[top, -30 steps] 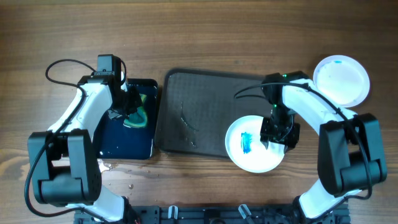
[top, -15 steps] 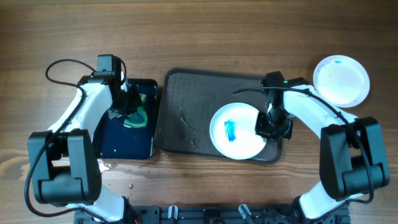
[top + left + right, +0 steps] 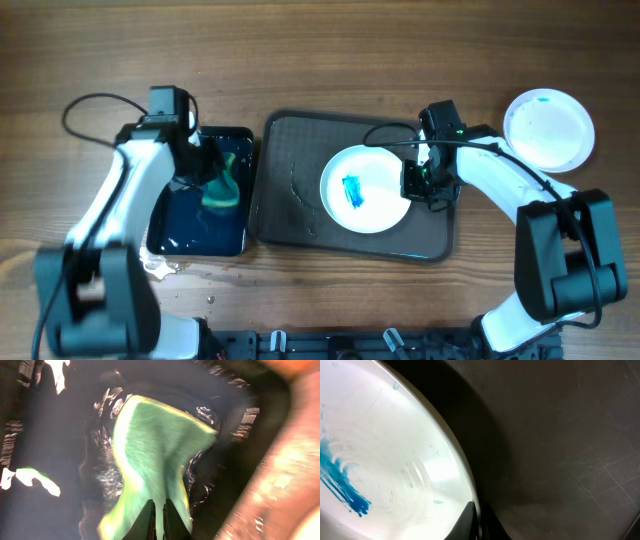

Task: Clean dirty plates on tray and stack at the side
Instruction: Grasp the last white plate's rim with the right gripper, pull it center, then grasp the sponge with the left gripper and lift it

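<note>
Right fingers [image 3: 468, 520] pinch the rim of the smeared plate [image 3: 365, 188], centre-right of frame over the tray [image 3: 290, 205]. Left fingers [image 3: 146, 521] clamp the sponge [image 3: 155, 445] above the black tray [image 3: 195, 225], left. Wiping step, I'd say. Next: bring the sponge across to the blue smear [image 3: 352, 192], with the plate braced.

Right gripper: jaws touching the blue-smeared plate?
Touching. Right wrist view shows the right gripper with jaws pinching the rim of the plate.

Overhead camera looking straight down on the whole tabletop [image 3: 320, 40], left wrist camera pointing close over the green sponge [image 3: 155, 455], right wrist camera skimming the edge of the plate [image 3: 385, 460] on the tray [image 3: 560, 435], both areas showing overhead.
</note>
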